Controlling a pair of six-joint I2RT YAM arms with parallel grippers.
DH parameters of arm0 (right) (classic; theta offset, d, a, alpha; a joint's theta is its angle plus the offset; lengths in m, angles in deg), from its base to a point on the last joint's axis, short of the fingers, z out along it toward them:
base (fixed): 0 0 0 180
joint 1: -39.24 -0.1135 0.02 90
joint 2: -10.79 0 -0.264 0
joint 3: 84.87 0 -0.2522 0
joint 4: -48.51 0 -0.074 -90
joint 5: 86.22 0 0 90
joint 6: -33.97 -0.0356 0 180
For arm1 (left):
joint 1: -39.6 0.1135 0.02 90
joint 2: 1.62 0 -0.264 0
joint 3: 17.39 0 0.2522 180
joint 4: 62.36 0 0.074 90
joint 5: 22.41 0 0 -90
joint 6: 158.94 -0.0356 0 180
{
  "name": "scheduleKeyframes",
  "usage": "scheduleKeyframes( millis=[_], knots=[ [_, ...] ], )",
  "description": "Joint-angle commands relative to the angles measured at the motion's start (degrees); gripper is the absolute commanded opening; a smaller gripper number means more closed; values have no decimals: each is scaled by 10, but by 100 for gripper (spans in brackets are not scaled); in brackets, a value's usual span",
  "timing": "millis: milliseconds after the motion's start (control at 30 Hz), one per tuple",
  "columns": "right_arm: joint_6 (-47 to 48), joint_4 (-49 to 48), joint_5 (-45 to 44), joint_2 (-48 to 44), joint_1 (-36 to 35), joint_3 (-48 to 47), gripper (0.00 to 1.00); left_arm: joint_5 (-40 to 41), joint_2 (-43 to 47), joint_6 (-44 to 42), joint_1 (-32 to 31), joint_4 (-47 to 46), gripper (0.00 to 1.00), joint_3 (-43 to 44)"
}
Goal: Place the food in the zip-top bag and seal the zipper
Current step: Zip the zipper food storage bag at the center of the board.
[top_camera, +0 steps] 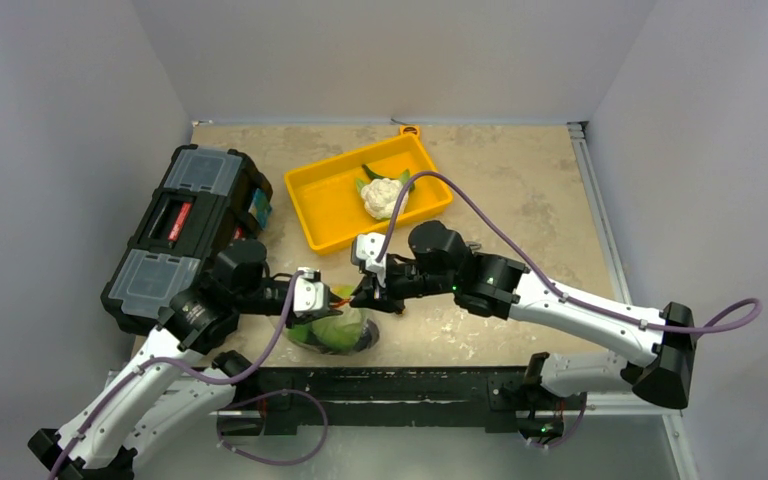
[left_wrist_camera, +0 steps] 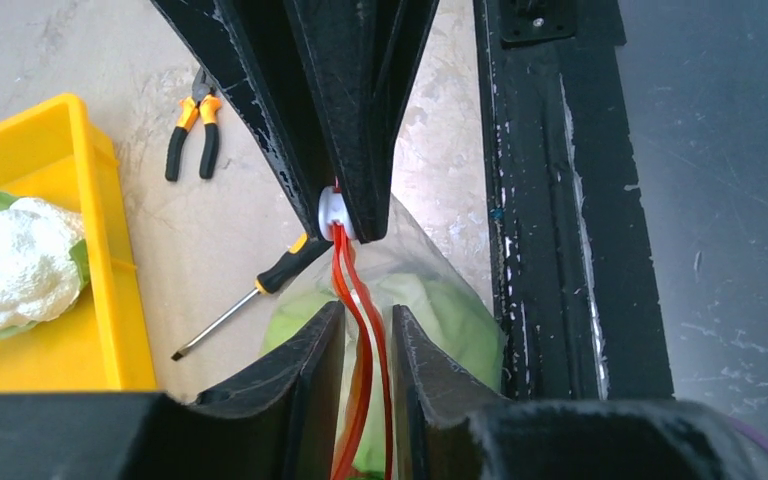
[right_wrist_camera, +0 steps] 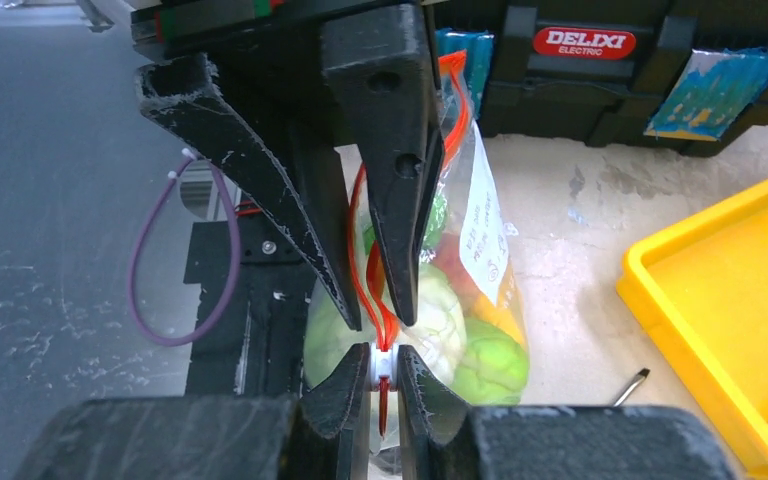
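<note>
Between both hands, at desk's [top_camera: 520,200] near edge, zip-top bag [right_wrist_camera: 485,215] sits w/ green food [left_wrist_camera: 450,320] inside. Right hand [right_wrist_camera: 382,352] pinches zipper [left_wrist_camera: 345,275] end; left hand [left_wrist_camera: 368,310] is slightly parted, strips running btwn its fingers. Beyond them, cauliflower [top_camera: 381,196] lies in tray [top_camera: 330,215].

The left arm [top_camera: 145,390] and right arm [top_camera: 585,312] are built of white shells and black joints; purple cables [right_wrist_camera: 138,262] are looped along both. Black wedge-shaped fingers [right_wrist_camera: 385,150] are scuffed.

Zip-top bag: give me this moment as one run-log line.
zip-top bag: food inside | right end effector: shut on slider | left end effector: open astride zipper | zipper: strips apart | cauliflower: in yellow tray
</note>
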Motion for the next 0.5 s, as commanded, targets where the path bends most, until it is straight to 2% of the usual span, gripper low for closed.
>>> scheduleKeyframes(
  millis=[0, 67, 233, 467],
  knots=[
    [-8, -37, 21, -13, -3, -5, 0, -38, -4, 0, -2, -33, 20, 9],
    [-7, -40, 23, -12, -3, -7, 0, -27, -12, 2, -1, -26, 0, 16],
    [1, -33, 27, -12, -3, -8, 0, 7, -22, -1, -1, -17, 0, 23],
    [-1, -51, 37, 7, -15, -11, 4, 11, -13, 4, -1, -34, 0, 18]
  ],
)
